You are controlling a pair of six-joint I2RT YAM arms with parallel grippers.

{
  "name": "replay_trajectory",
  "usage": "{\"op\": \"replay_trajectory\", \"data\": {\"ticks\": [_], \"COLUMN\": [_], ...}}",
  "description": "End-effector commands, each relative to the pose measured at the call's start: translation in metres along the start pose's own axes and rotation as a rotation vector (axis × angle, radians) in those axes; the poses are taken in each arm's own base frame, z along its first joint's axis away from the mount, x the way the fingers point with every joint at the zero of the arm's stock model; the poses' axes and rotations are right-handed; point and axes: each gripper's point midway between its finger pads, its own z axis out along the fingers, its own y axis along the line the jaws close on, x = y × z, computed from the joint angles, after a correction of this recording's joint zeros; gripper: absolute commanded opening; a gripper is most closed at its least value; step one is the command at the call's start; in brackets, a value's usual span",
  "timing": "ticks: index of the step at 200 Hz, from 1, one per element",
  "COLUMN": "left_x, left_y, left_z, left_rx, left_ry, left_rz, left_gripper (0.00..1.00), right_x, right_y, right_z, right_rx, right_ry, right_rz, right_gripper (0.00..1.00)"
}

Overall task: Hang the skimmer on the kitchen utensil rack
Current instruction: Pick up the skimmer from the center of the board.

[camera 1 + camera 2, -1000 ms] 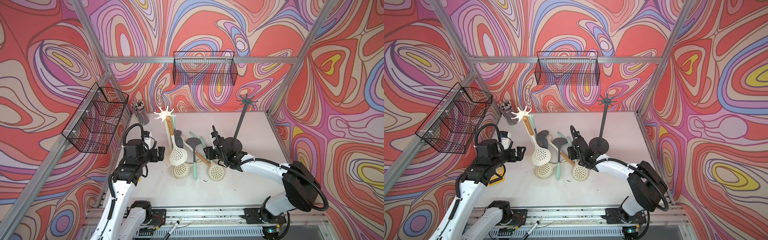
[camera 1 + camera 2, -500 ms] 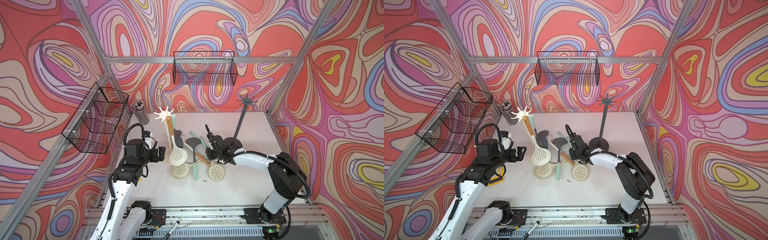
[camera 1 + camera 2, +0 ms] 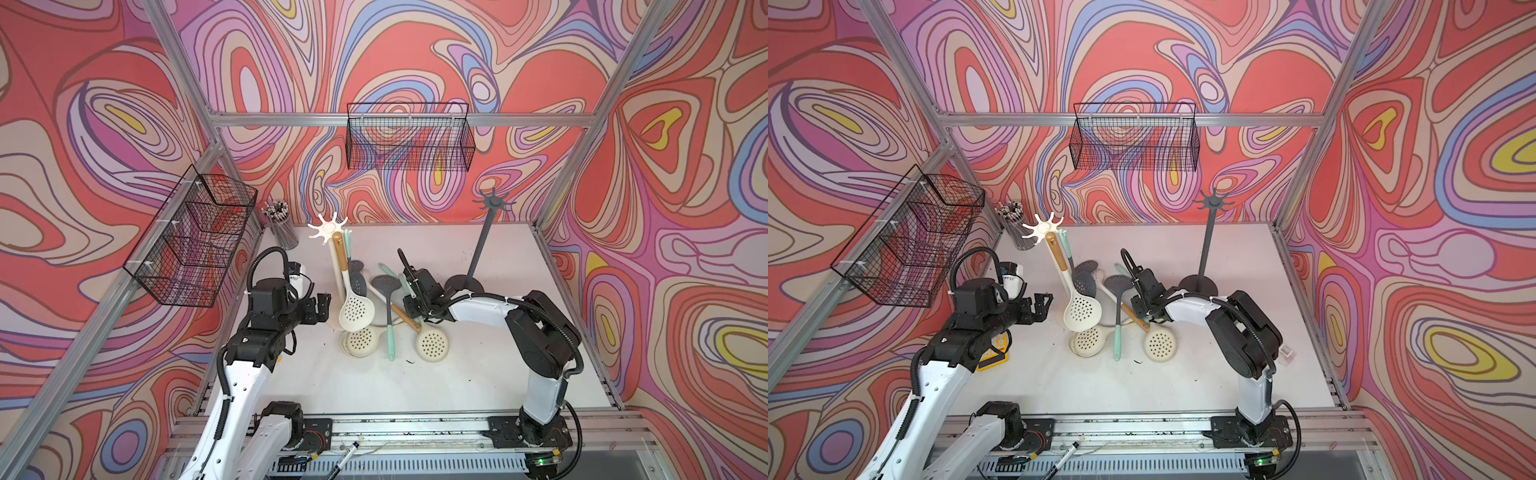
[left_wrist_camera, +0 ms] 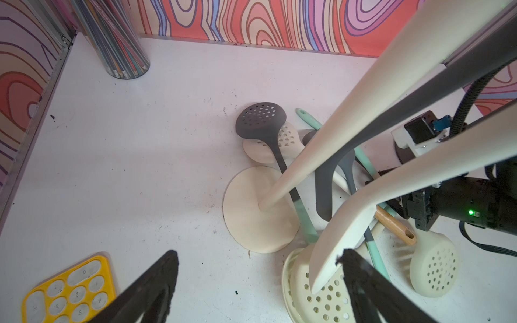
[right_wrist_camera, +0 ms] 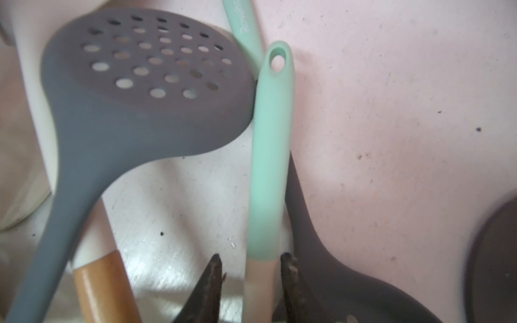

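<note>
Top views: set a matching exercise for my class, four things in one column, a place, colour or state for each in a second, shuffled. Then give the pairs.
1 cream rack
2 dark rack
3 pencil cup
4 keypad

A hooks bare
B back corner
C yellow
D cream skimmer hangs from it

Pairs: 1-D, 2-A, 3-B, 4-C

Walls (image 3: 415,50) swirl in red, pink, purple, cream, blue and yellow. The worktop (image 3: 457,382) is white with dark specks. The left rack (image 3: 331,226) is cream, the right rack (image 3: 492,203) dark grey. The hanging skimmer (image 3: 357,309) is cream and hole-dotted, the grey skimmer (image 4: 260,120) mint-handled. The wire baskets (image 3: 409,141) are black, the keypad (image 4: 70,288) yellow.
</note>
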Motion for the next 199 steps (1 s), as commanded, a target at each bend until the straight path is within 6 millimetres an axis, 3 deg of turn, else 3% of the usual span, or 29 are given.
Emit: {"op": "replay_trajectory", "data": {"ticks": [1,22,54,76,127,156,199], "left_x": [-0.004,-0.004,-0.005,-0.006,-0.009,-0.015,0.000], "left_y": [-0.004,-0.004,-0.005,-0.005,-0.010,-0.018,-0.037], "left_z": [-0.004,-0.004,-0.004,-0.006,-0.010,-0.026,-0.055], "left_rx": [0.011,0.012,0.014,0.014,0.038,0.069,0.172], "left_ry": [-0.002,-0.002,-0.003,-0.009,-0.026,-0.042,-0.036], "left_rz": [0.006,0.006,0.005,0.002,-0.020,-0.058,-0.157], "left_gripper": [0.93,0.93,0.93,0.93,0.93,0.93,0.93], "right_x": [-0.007,-0.017,-0.038,-0.052,-0.061,-0.065,-0.067], "right_y": [0.001,-0.002,-0.005,-0.007,-0.016,-0.007,0.019], "right_z": [0.003,-0.007,-0.036,-0.062,-0.119,-0.161,-0.218], "right_rx": [0.009,0.022,0.034,0.041,0.047,-0.032,-0.234], "right_ry": [-0.012,-0.037,-0.109,-0.162,-0.263,-0.346,-0.479], "right_rz": [-0.012,-0.015,-0.033,-0.032,-0.032,-0.050,-0.086], "right_gripper": [0.24,0.14,0.09,0.09,0.07,0.08,0.08]}}
